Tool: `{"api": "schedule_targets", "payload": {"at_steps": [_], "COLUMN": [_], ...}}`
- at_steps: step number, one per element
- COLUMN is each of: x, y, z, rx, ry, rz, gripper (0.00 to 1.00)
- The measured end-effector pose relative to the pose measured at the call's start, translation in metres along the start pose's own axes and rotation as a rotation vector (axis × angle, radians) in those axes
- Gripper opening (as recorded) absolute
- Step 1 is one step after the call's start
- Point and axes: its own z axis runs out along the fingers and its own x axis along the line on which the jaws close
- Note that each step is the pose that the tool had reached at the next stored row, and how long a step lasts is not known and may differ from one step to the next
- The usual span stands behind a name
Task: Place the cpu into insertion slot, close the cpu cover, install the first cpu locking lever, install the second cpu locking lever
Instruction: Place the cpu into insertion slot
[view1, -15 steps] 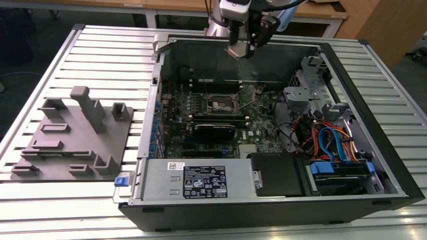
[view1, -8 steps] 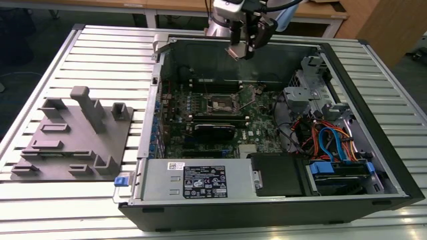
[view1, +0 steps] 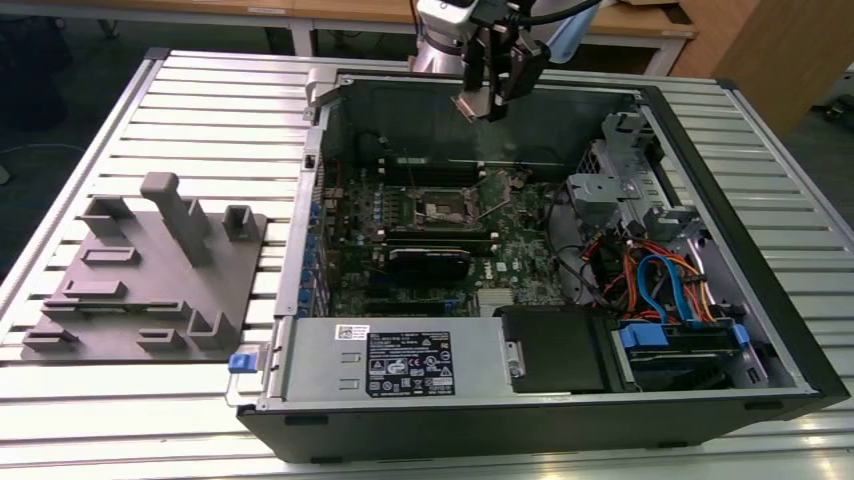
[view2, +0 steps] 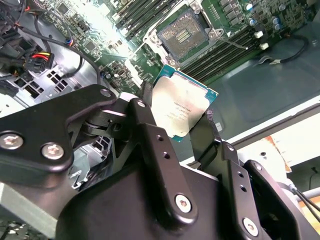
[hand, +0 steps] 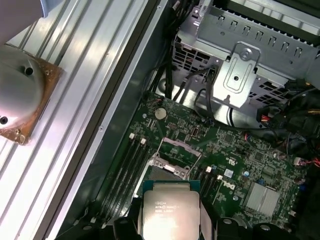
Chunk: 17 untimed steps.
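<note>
Hovering high above the slot (view2: 182, 32) inside the open case (view1: 534, 425), the gripper (view1: 489, 98) pinches the cpu (view2: 184, 106) by two opposite edges; lowered askew or off-centre, it would likely catch the slot's rim, bend contacts or slip free.

The cpu (view2: 182, 105), a flat square chip with silvery-grey top and green edge, is gripped between the black fingers (view2: 210, 132), in the air; the insertion slot (view2: 184, 34) lies open below, dark, silver-framed.
</note>
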Motion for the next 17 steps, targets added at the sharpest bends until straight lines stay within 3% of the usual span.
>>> {"api": "schedule_targets", "payload": {"at_steps": [13,17], "x": [0.0,0.0001], "y": [0.0,0.0], "z": [0.0001,0.0004], "rx": [-0.0001,-0.0005], "ry": [-0.0005,-0.0028], "rz": [0.004,0.027], "gripper": [0.54,0.54]}}
